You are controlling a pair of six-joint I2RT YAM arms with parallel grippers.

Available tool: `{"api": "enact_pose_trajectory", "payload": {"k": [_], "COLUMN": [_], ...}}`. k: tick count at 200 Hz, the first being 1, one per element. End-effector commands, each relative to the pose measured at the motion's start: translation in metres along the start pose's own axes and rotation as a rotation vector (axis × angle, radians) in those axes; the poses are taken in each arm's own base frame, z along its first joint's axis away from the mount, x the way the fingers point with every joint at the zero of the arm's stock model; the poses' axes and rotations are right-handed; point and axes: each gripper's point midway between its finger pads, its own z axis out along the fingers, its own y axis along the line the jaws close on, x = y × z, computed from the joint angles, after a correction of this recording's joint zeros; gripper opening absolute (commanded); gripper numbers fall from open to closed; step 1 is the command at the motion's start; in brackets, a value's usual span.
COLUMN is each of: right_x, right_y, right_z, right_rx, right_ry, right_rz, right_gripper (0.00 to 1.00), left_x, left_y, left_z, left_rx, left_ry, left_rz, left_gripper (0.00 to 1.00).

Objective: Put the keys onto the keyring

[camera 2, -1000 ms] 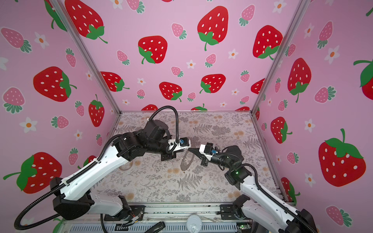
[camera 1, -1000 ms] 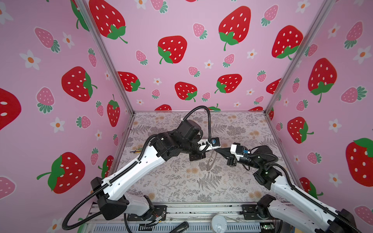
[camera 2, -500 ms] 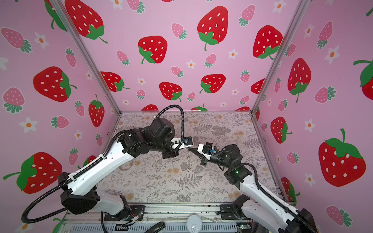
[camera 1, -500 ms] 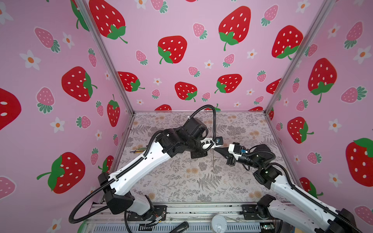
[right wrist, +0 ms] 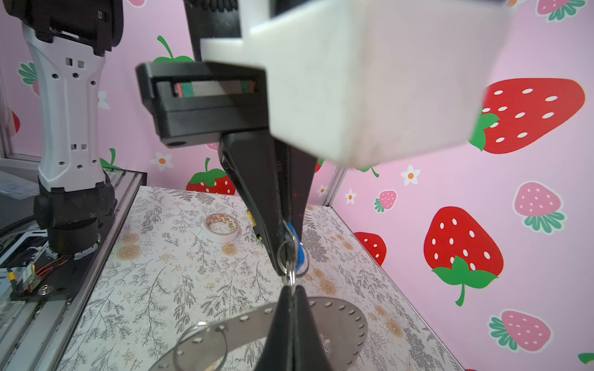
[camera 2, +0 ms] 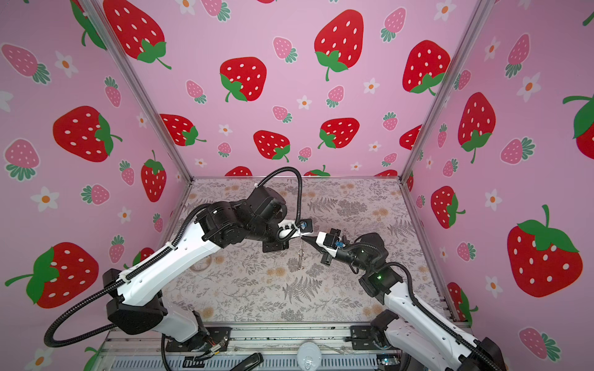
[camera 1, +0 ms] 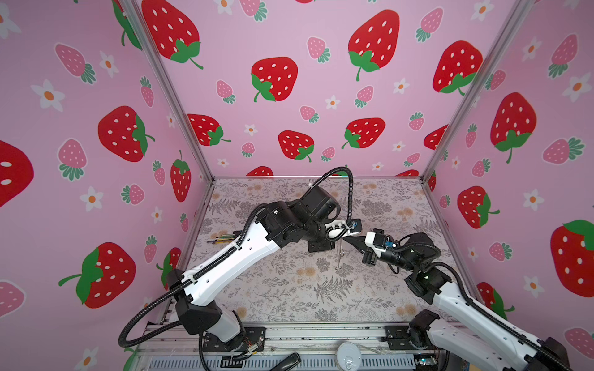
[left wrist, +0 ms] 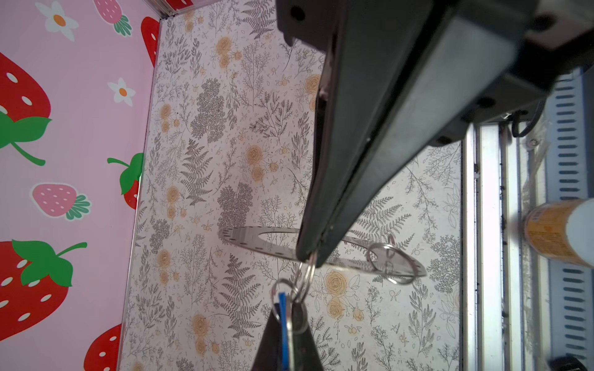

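The key (left wrist: 283,318) has a bright blue head, and my left gripper (left wrist: 287,310) is shut on it in the left wrist view. A small wire ring (left wrist: 280,289) sits on the key's head. My right gripper (right wrist: 293,289) is shut on a second small wire ring (right wrist: 291,277) that overlaps the first. Whether the two are linked I cannot tell. The flat grey keyring (right wrist: 337,316) hangs just below the right gripper. It shows edge-on in both top views (camera 1: 339,257) (camera 2: 300,253). There the left gripper (camera 1: 340,237) and right gripper (camera 1: 348,240) meet tip to tip above the mat.
A loose-hanging split ring (right wrist: 199,345) is threaded on the keyring's band. A roll of tape (right wrist: 221,227) lies on the floral mat (camera 1: 289,289) near the left arm's base. A bundle of thin yellow-green-tipped tools (camera 1: 221,238) lies by the left wall.
The left arm has reached to the right, bringing the key up against the right gripper's tip. The right gripper has stayed where it was.
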Motion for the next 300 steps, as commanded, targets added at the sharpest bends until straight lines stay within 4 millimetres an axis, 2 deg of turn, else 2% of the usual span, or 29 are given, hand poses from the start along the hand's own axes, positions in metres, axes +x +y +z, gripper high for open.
{"api": "enact_pose_trajectory", "payload": {"k": [1,52,88,141,228,300], "right_x": [0.02,0.002,0.007,0.011,-0.015,-0.044], "right_y": [-0.002,-0.004,-0.008,-0.013,-0.004,-0.003], "right_z": [0.001,-0.006,-0.009,-0.018,-0.034,-0.04], "right_rx": [0.013,0.044,0.08,0.136,0.138,0.131], "right_ry": [0.084,-0.006,0.018,0.031,-0.081,-0.21], "right_rz": [0.024,0.013,0.018,0.021,-0.048,-0.025], "right_gripper": [0.02,0.02,0.02,0.03,0.0,0.0], "left_x": [-0.02,-0.023,-0.026,-0.015,-0.014,-0.014], "left_y": [0.009,0.009,0.009,0.014,0.007,-0.008], "left_z": [-0.017,-0.01,-0.011,-0.009,-0.005,0.013], "left_rx": [-0.043,-0.037,-0.046,-0.073,-0.066,-0.002], "left_ry": [-0.052,-0.028,-0.023,0.039,0.021,-0.014], "left_rz": [0.017,0.014,0.026,0.043,0.037,0.018], "left_gripper": [0.0,0.0,0.0,0.0,0.0,0.0]}}
